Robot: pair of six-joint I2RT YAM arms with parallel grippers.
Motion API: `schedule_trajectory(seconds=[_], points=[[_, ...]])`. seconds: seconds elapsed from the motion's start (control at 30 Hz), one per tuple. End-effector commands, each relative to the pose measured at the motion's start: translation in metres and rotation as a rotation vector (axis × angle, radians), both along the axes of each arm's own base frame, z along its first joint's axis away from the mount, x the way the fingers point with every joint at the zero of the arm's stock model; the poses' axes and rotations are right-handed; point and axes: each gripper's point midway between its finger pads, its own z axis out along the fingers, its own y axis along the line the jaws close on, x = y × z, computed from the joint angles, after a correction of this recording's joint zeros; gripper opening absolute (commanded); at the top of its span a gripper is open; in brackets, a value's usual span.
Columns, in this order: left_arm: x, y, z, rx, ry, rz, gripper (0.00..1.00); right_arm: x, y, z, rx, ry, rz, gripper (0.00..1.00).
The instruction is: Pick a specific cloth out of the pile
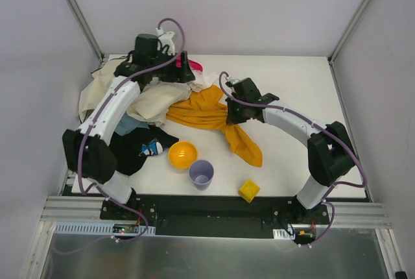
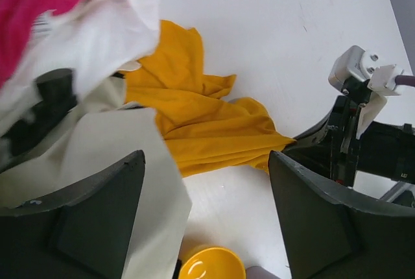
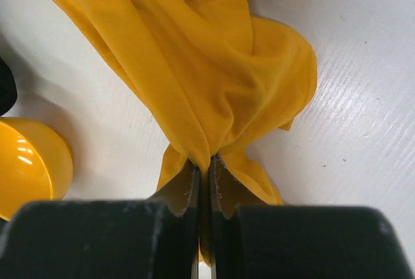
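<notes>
My left hand [image 2: 206, 162] hangs spread wide and holding nothing over the far side of the heap of mixed cream, blue-grey, black and pink garments [image 1: 146, 104]. To its right, the plain orange-yellow soft cloth [image 1: 206, 111] lies on the white surface [image 1: 292, 84], its long axis running from the heap's edge, where it touches the cream fabric, down and rightward to a loose tail. My right hand [image 3: 205, 165] is pinched tight on a gathered fold near the cloth's middle, so I judge the pull should go rightward, away from the heap.
</notes>
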Motion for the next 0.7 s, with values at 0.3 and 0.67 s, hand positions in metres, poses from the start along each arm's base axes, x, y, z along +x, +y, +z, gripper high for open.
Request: schedule_trajectory(seconds=[0.3, 0.67], points=[[0.057, -0.081, -0.123, 0.110, 0.166, -0.109, 0.54, 0.005, -0.011, 0.013, 0.090, -0.012, -0.049, 0.00], [0.102, -0.032, -0.173, 0.110, 0.233, 0.059, 0.36, 0.003, -0.013, 0.020, 0.120, -0.007, -0.049, 0.00]])
